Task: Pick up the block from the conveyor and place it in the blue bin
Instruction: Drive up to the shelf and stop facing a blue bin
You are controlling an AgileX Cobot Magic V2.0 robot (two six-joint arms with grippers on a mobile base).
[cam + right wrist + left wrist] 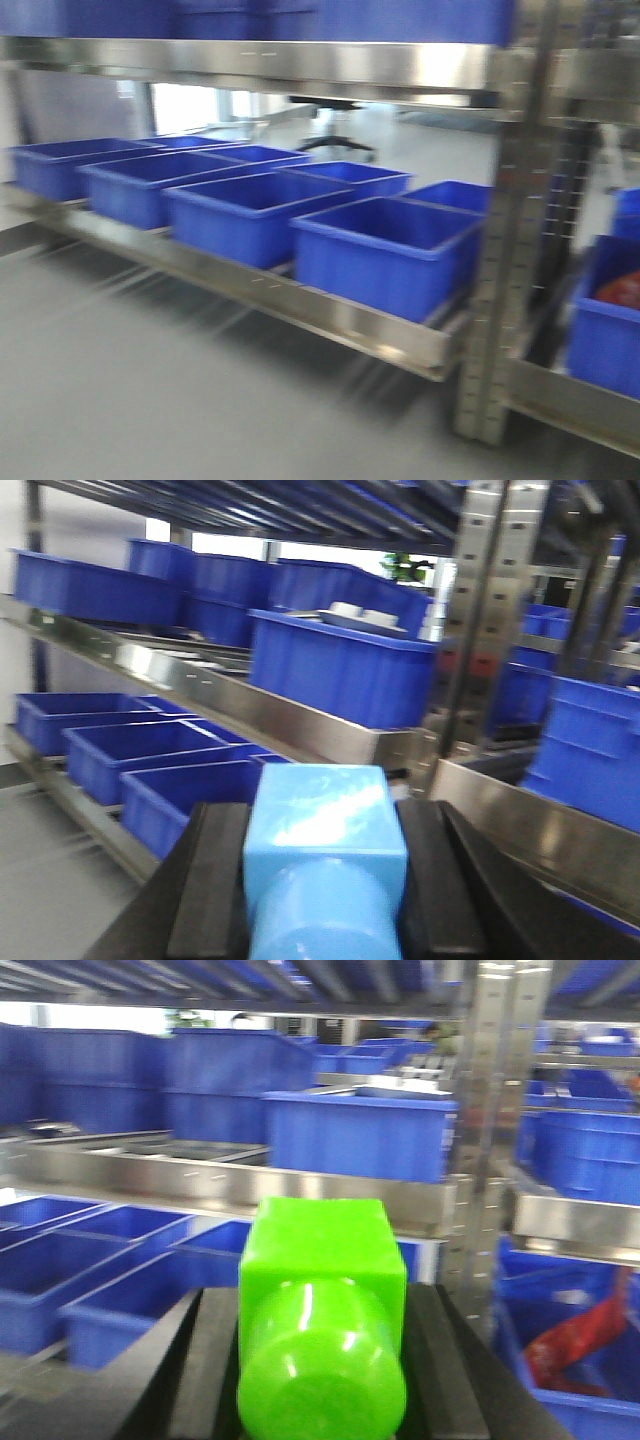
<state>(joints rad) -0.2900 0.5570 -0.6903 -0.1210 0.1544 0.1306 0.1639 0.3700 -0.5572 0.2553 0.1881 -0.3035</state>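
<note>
The left jaws are clamped on the green block [322, 1300], which sits squarely between them with its rounded end nearest the camera. The right jaws grip a light blue block [325, 845] the same way. Beyond and below both pairs of jaws, open blue bins [385, 250] stand in rows on a steel rack [500, 260]. A bin right of the left jaws holds a red thing [575, 1345].
</note>
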